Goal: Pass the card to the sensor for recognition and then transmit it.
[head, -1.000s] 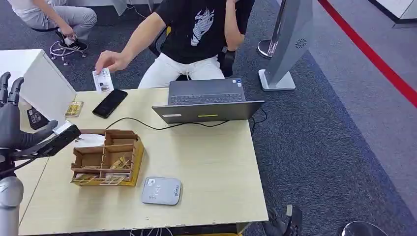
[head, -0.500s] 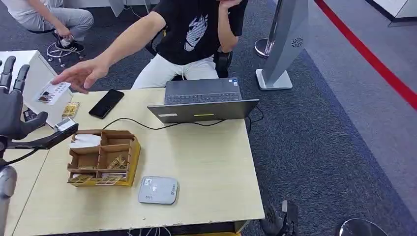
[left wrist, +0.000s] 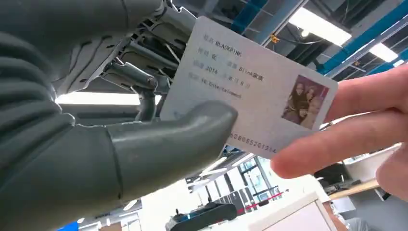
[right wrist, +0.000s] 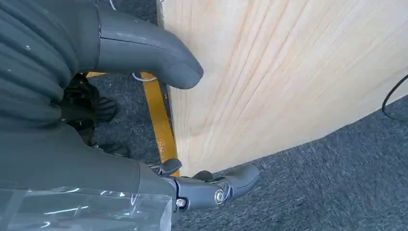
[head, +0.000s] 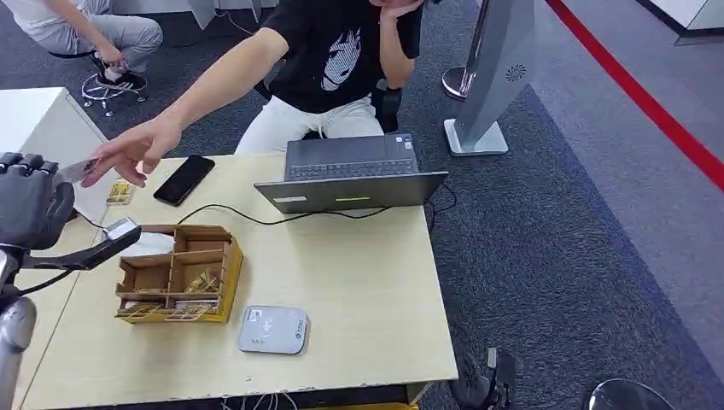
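The white ID card (left wrist: pixel 250 91) with print and a small photo sits between my left hand's thumb (left wrist: pixel 168 144) and its fingers behind it. A person's fingers (left wrist: pixel 356 130) still pinch the card's other end. In the head view my left hand (head: pixel 32 209) is raised at the table's left edge, fingers curled, with the card (head: pixel 75 169) poking out toward the person's outstretched hand (head: pixel 137 147). The grey card sensor (head: pixel 273 330) lies flat near the table's front edge. My right hand (right wrist: pixel 72 159) hangs by the table's corner, thumb and fingers apart, holding nothing.
A cardboard organiser (head: pixel 179 273) with several compartments stands left of centre. A laptop (head: pixel 359 175), a black phone (head: pixel 183 179) and a cable lie at the back. A seated person faces me across the table (head: pixel 367 290). A white cabinet (head: pixel 51 128) stands at the left.
The person's hand carried the card leftward to my left hand. My left hand's fingers, spread upright before, have curled around the card.
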{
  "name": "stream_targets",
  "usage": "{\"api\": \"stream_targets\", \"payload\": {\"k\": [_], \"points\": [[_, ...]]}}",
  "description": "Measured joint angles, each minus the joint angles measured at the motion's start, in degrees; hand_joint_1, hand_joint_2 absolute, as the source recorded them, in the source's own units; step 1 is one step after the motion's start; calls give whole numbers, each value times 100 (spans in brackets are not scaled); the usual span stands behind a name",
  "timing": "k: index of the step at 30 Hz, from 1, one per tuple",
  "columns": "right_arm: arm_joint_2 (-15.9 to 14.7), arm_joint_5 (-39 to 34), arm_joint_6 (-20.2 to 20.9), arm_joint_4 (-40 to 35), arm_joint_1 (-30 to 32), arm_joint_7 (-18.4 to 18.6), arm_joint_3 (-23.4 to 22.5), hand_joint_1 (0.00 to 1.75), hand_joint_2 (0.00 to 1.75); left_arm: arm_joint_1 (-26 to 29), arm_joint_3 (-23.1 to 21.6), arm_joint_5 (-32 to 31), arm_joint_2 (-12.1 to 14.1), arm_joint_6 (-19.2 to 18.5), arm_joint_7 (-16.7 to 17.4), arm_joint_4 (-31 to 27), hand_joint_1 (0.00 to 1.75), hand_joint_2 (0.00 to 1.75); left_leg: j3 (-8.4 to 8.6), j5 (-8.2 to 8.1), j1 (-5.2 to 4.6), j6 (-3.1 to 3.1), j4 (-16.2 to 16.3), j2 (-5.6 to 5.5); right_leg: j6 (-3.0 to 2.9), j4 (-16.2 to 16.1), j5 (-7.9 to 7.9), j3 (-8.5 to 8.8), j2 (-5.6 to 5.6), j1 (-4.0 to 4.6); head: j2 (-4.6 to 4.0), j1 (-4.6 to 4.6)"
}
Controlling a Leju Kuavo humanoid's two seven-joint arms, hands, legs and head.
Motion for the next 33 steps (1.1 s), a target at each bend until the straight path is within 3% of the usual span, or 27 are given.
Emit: {"api": "stream_targets", "payload": {"k": [20, 24, 26, 29, 33], "points": [[11, -2, -35, 0, -2, -15, 4, 0, 175, 561, 77, -2, -209, 557, 195, -232, 175, 175, -7, 2, 0, -2, 0, 0, -6, 5, 4, -7, 0, 0, 0, 0], [24, -22, -77, -7, 8, -57, 4, 0, 175, 1050, 116, -4, -569, 1076, 217, -718, 175, 175, -7, 1, -1, -2, 0, 1, -6, 2, 3, -9, 1, -1, 0, 2], [44, -20, -138, -35, 17, -87, 4, 0, 175, 1366, 35, -4, -773, 1285, 393, -1085, 175, 175, -7, -5, -1, -5, 1, 5, -6, -1, 3, -12, 6, -1, 0, 2], [52, -22, -127, -90, 40, -98, -9, 0, 175, 1723, -283, -4, -999, 1530, 555, -1517, 175, 175, -12, -9, -2, 1, 1, 0, 1, -3, -1, -12, -2, -2, 0, 4], [61, -11, -155, -149, 31, -120, -46, 0, 175, 2207, -818, -4, -1417, 1626, 312, -1917, 175, 175, -10, -13, -4, 7, 1, -1, 4, -5, -3, -10, -5, -3, 0, 0]]}}
